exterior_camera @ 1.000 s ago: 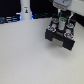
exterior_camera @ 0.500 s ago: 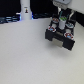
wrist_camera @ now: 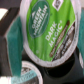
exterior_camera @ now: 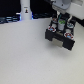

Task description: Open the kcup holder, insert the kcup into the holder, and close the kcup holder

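**Gripper at the holder, kcup filling the wrist view**

Little has shifted over the last second: in the exterior view the gripper (exterior_camera: 61,18) hangs over the kcup holder (exterior_camera: 62,33) much as it did in both earlier pictures, and the holder sits on the same patch of the white table (exterior_camera: 25,55), toward the exterior view's right.

From that view the black holder looks open at the top, with small round green-and-white shapes visible inside it just beneath the fingertips. They are too small and blurred to count.

Seen from the wrist, the kcup (wrist_camera: 50,31) lies directly ahead of the fingers and takes up most of the picture; its green lid reads "Green Mountain" and "Dark Magic" inside a white rim. A teal-tinted finger (wrist_camera: 14,36) stands just beside that rim on one side, with a matching teal edge on the opposite side, so the cup sits between them. Whether the fingers press on the cup or stand slightly off it, I cannot tell. Part of a second dark-lidded cup (wrist_camera: 27,74) shows nearby, among the holder's black walls.
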{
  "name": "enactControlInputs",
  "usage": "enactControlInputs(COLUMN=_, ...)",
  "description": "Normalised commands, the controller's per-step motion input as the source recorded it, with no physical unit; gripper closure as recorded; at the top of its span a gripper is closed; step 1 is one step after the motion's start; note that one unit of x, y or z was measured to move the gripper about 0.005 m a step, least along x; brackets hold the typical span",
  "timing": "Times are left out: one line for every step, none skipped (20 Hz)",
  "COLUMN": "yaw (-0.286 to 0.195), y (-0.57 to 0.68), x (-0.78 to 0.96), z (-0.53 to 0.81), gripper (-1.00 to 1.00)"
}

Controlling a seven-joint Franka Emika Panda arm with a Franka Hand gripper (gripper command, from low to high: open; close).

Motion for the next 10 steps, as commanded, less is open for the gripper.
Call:
enactControlInputs(yaw=0.032, y=0.13, x=0.11, z=-0.18, gripper=1.00)
enactControlInputs(yaw=0.031, y=0.13, x=0.12, z=-0.17, gripper=1.00)
enactControlInputs(yaw=0.036, y=0.17, x=0.06, z=-0.05, gripper=1.00)
enactControlInputs(yaw=0.038, y=0.17, x=0.08, z=-0.03, gripper=1.00)
enactControlInputs(yaw=0.036, y=0.17, x=0.06, z=0.20, gripper=-1.00)
enactControlInputs(yaw=0.047, y=0.15, x=0.08, z=0.10, gripper=-1.00)
enactControlInputs(yaw=0.051, y=0.14, x=0.09, z=0.18, gripper=-1.00)
enactControlInputs(yaw=0.075, y=0.06, x=0.14, z=0.38, gripper=-1.00)
enactControlInputs(yaw=0.072, y=0.05, x=0.15, z=0.40, gripper=-1.00)
enactControlInputs(yaw=0.029, y=0.10, x=0.11, z=0.35, gripper=-1.00)
